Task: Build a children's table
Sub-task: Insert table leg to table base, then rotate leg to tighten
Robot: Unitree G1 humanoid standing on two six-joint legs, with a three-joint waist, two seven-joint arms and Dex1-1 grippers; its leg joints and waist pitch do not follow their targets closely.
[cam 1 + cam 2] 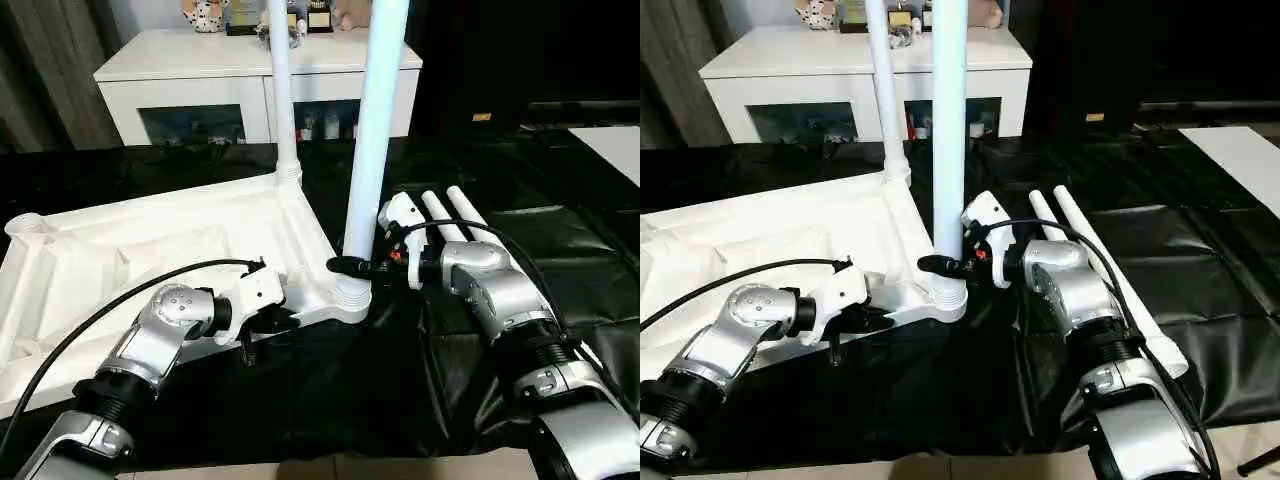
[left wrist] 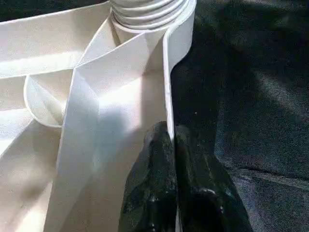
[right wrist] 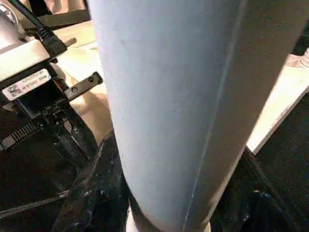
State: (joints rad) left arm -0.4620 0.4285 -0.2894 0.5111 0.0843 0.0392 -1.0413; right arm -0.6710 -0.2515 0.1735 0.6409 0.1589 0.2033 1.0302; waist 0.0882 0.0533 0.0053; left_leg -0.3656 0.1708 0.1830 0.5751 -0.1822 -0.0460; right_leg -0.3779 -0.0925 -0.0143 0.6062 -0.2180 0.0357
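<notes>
The white tabletop (image 1: 150,250) lies upside down on black sheeting, ribbed side up. Two white legs stand upright in its right-hand corner sockets: a far leg (image 1: 284,90) and a near leg (image 1: 372,140). My right gripper (image 1: 350,266) is shut on the near leg just above its socket (image 1: 350,296); in the right wrist view the near leg (image 3: 183,111) fills the picture between the black fingers (image 3: 91,193). My left gripper (image 1: 268,322) is shut on the tabletop's near rim (image 2: 169,96), fingers (image 2: 154,188) either side of the thin wall. Two loose legs (image 1: 455,215) lie right of my right arm.
A white cabinet with glass doors (image 1: 200,85) stands behind the work, with trophies and figurines on top. An empty corner socket (image 1: 28,228) shows at the tabletop's far left. Black sheeting (image 1: 560,240) covers the work table; a white sheet edge (image 1: 615,145) lies at the far right.
</notes>
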